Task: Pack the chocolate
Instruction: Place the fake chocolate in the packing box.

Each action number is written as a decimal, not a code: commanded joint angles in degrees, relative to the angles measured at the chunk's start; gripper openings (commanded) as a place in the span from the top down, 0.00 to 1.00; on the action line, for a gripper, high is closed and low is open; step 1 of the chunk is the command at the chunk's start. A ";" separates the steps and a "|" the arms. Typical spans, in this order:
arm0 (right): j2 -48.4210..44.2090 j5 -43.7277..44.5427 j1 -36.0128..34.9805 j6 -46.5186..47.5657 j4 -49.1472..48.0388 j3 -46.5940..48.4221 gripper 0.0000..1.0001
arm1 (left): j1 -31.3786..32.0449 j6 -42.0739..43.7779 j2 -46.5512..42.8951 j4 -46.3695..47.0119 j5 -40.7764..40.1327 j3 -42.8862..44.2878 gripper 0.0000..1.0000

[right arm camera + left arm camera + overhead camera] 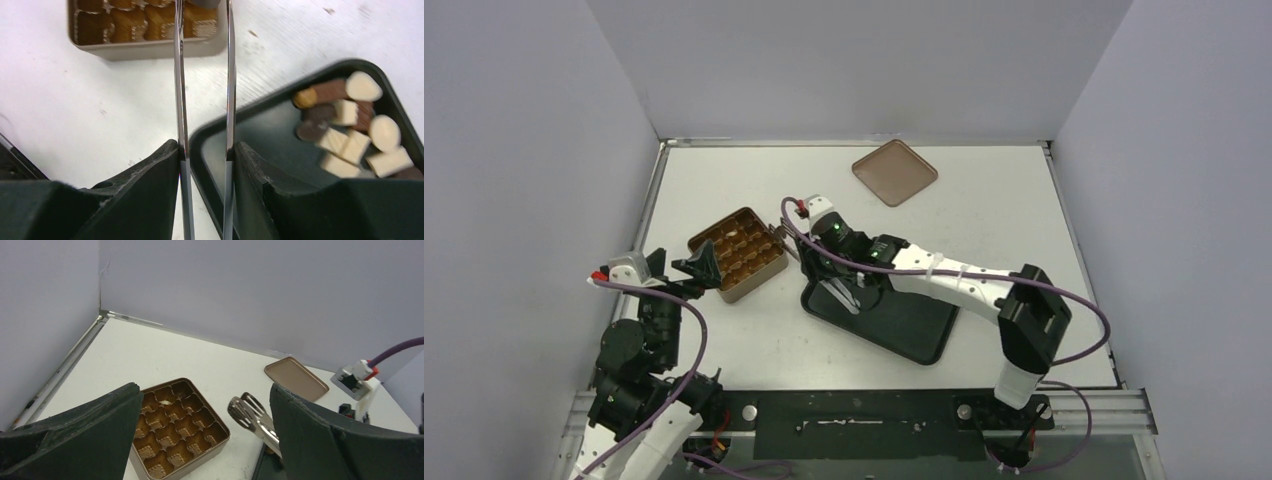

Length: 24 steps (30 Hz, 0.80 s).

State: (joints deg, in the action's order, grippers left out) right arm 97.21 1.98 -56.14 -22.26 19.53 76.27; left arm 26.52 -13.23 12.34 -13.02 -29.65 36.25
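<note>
The chocolate (350, 120), dark and cream pieces heaped together, lies in one corner of the black tray (280, 170), off to the right of the right claw (205, 147) and a little ahead of it. One dark piece sits between the blades. That claw is clamped on a pair of metal tongs (228, 75), its pads pressing the two arms partly together. This looks like a way to reach small pieces the wide fingers could not pick singly.

The blades run straight ahead of the claw, across the tray's rim, towards the gold-brown tin (150, 49). Their tips, seen from the left wrist, hang just beside the tin's corner with a dark piece between them.

The left claw (205, 390) stands spread wide on the tin's other side, holding nothing, likely ready to steady it. Bare table (984, 220) lies between tin and tray, giving room to swing the tongs. The lid (895, 172) rests well beyond both claws.
</note>
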 commanded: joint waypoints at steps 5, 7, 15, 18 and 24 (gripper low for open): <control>13.63 -5.02 -3.31 2.15 -11.11 15.60 0.90 | -0.16 -0.37 -0.64 2.03 0.12 0.38 0.03; 17.35 -5.23 -3.49 2.18 -11.39 19.38 0.89 | -0.13 -0.34 -0.74 1.86 0.45 0.47 0.03; 30.64 -4.46 -4.70 1.66 -5.64 36.55 0.84 | 0.13 -0.29 -0.77 1.53 0.24 0.83 0.03; 32.45 -4.65 -4.72 1.61 -5.35 38.12 0.83 | 0.20 -0.43 -1.27 1.20 -0.38 1.11 0.03; 34.40 -5.02 -4.60 1.41 -5.66 39.67 0.76 | 0.37 -0.48 -1.39 1.03 -0.52 1.19 0.03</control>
State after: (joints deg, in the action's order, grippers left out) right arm 131.96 -2.68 -60.49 -20.97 16.16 111.79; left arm 26.57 -13.32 11.29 -13.08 -29.80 36.25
